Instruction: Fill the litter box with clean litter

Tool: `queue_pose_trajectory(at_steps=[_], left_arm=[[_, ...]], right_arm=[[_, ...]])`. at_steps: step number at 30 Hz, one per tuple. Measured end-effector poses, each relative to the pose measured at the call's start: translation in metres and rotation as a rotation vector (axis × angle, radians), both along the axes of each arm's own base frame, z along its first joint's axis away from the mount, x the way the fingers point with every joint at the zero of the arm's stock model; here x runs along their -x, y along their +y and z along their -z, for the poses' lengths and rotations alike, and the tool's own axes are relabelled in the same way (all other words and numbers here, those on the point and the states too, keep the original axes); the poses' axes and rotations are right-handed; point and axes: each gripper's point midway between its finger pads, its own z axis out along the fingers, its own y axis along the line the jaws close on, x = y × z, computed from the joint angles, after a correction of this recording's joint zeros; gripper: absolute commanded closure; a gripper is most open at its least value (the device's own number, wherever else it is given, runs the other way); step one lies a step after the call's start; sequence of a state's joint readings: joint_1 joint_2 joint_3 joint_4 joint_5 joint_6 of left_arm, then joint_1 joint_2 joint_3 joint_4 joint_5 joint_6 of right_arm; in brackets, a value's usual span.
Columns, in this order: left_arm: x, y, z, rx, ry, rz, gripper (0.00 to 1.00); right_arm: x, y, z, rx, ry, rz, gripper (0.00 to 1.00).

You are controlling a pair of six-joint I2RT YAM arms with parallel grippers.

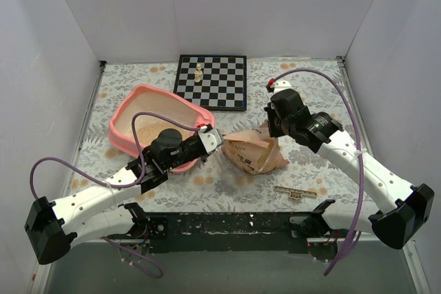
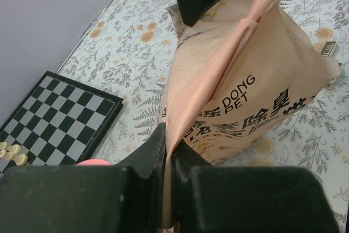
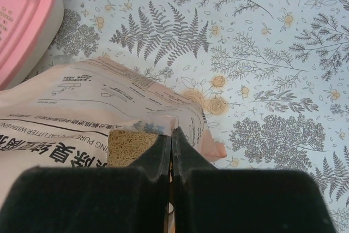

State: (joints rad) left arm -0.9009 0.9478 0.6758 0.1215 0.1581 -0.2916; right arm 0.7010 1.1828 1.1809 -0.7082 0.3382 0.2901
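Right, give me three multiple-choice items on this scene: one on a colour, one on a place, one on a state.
1. The litter box is:
A blue
B green
C salmon pink

2. The litter bag lies:
A on the table, right of the litter box
B inside the litter box
C hanging off the table's edge

3. The left jaws are:
A wide open
B shut on the litter bag's edge
C shut on nothing

Answers:
1 C, as the top view shows its pink rim.
2 A, as it rests on the floral cloth between the two arms.
3 B, as the left wrist view shows them pinching a fold of the bag.
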Motion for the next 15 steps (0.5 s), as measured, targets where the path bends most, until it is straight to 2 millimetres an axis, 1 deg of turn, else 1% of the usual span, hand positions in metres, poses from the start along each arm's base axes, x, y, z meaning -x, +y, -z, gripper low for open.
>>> queue_pose_trajectory(at_steps=[3,6,8,9,11,12,15], left_arm=[[-0.005,-0.002,0.002,0.003,0.0,-0.014,1.0],[-0.007,-0.006,0.008,0.004,0.007,-0.013,1.0],[-0.008,-0.007,0.01,0.008,0.014,-0.016,0.99],[-0.009,-0.008,0.01,0.009,0.017,-0.017,0.98],[-0.01,-0.01,0.011,0.016,0.024,-0.018,0.97],[-0.011,-0.01,0.011,0.02,0.025,-0.019,0.97],[-0.012,-0.013,0.011,0.031,0.03,-0.021,0.94]], right_arm=[[-0.006,-0.001,0.002,-0.004,-0.006,0.02,0.98],[-0.007,-0.005,0.006,-0.004,0.003,0.038,0.71],[-0.009,-0.013,0.005,0.009,-0.004,0.063,0.55],[-0.009,-0.018,0.002,0.016,-0.008,0.077,0.5],[-0.008,-0.029,-0.009,0.028,-0.021,0.099,0.43],[-0.008,-0.034,-0.019,0.027,-0.039,0.108,0.42],[-0.003,-0.042,-0.059,-0.03,-0.114,0.115,0.37]])
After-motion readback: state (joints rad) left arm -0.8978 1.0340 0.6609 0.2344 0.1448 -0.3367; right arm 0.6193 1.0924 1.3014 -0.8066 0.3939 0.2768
